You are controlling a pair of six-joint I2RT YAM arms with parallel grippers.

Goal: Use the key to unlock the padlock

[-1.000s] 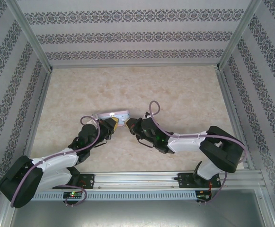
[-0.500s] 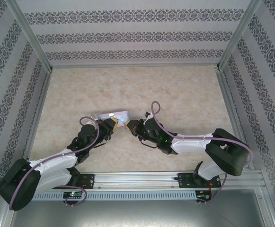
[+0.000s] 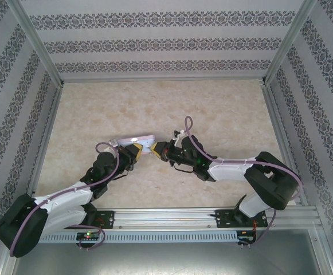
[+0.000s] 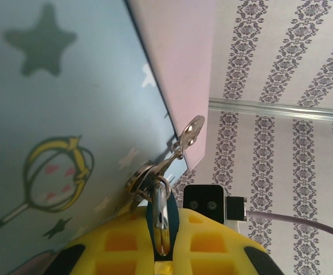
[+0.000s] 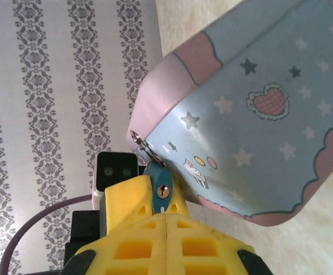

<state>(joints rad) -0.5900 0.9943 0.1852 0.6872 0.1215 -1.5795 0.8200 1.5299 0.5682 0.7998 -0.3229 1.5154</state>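
Observation:
The padlock (image 5: 159, 182) is a tiny teal body with a brass keyhole facing the right wrist camera. Its silver shackle (image 4: 161, 220) hangs through the hasp of the pale-blue tin (image 4: 57, 114). My left gripper (image 4: 161, 232) is shut on the padlock, yellow fingers (image 5: 126, 197) on both sides of the teal body. My right gripper (image 5: 166, 215) is shut on the key (image 5: 162, 209), of which just a pale tip pokes out, right below the keyhole. In the top view the left gripper (image 3: 138, 150) and right gripper (image 3: 156, 151) meet tip to tip by the tin (image 3: 134, 139).
The tin (image 5: 258, 114) is tilted up off the marbled table (image 3: 212, 114). Patterned walls enclose the table on three sides. Open table surface lies behind and to both sides of the arms.
My right gripper has risen a little, and its wrist has turned. The left gripper keeps its hold.

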